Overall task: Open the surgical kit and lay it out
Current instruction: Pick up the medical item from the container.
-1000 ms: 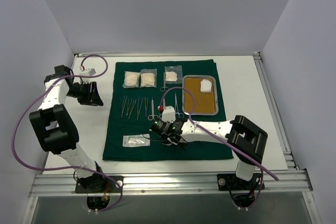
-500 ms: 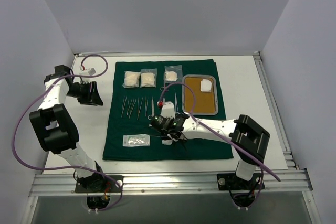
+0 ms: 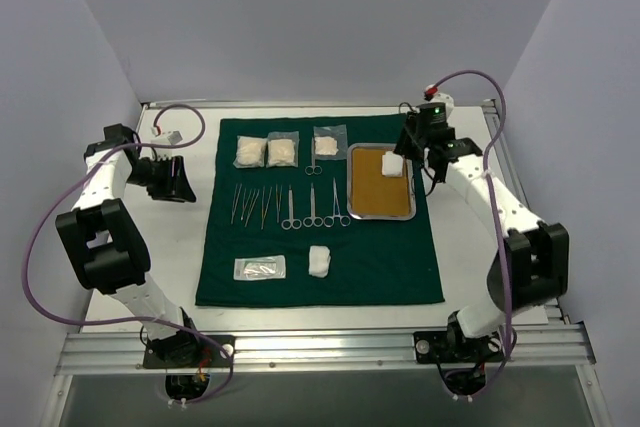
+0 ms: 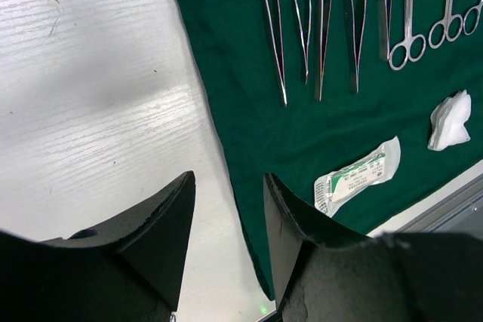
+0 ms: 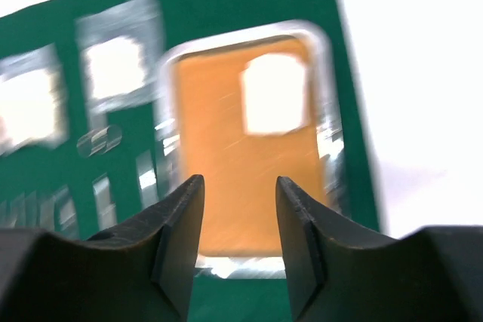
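The dark green cloth (image 3: 320, 292) lies spread flat. On it are a row of slim forceps (image 3: 255, 204) and scissors (image 3: 313, 209), a steel tray (image 3: 381, 213) holding a white gauze pad (image 3: 392, 164), a loose gauze pad (image 3: 319, 260), a clear packet (image 3: 260, 268), and gauze packets (image 3: 266, 151) along the far edge. My right gripper (image 3: 407, 150) hovers open over the tray's far end; its blurred wrist view shows the tray (image 5: 249, 156) and gauze (image 5: 273, 94) between empty fingers. My left gripper (image 3: 183, 187) is open and empty over the bare table left of the cloth (image 4: 339, 126).
Another packet (image 3: 327, 142) with small scissors (image 3: 313, 161) lies left of the tray. The left wrist view shows the forceps (image 4: 317, 28), the loose gauze pad (image 4: 450, 121) and the packet (image 4: 356, 179). A metal rail (image 3: 320, 342) runs along the table's near edge.
My right arm has swung from the cloth's front middle up to the back right, above the tray. A white gauze pad now lies where it was. The left arm has not moved.
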Controlling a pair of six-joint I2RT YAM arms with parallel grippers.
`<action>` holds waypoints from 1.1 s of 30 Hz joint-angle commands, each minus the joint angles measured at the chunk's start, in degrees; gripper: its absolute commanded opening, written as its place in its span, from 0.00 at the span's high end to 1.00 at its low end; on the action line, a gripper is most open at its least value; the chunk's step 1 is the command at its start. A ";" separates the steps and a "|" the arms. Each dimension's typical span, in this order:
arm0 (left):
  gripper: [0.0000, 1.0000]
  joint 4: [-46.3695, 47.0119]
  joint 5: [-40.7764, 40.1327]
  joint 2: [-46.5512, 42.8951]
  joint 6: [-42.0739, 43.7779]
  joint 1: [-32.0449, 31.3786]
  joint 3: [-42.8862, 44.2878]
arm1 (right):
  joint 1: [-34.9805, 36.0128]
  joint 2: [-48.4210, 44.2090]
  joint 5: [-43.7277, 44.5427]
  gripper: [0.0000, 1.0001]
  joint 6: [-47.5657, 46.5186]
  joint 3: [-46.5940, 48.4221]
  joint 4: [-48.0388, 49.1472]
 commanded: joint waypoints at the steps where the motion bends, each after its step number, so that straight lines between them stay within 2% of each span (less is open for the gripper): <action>1: 0.50 -0.47 -0.07 -1.54 -0.53 -0.51 2.79 | -6.94 6.82 -13.10 0.60 -7.99 2.49 2.61; 5: 0.49 0.06 -0.07 -1.63 -1.24 -1.48 3.58 | -14.06 16.83 -17.93 0.59 -9.50 8.55 4.11; 10: 0.49 1.64 0.63 -2.24 0.68 -5.34 3.76 | -17.94 24.05 -21.99 0.59 -9.76 13.21 6.92; 14: 0.49 0.42 6.59 -1.98 4.29 -11.91 4.20 | -18.56 29.15 -23.22 0.60 -10.73 15.42 6.66; 21: 0.49 -1.87 15.38 1.27 6.49 -23.61 7.18 | -18.74 31.45 -25.51 0.67 -10.64 13.40 8.77; 24: 0.49 -0.91 14.00 1.88 6.06 -27.04 7.54 | -18.74 31.62 -26.21 0.69 -10.64 12.43 9.38; 33: 0.49 0.32 11.00 3.73 3.60 -28.90 6.92 | -18.74 33.20 -27.79 0.70 -10.20 11.03 9.38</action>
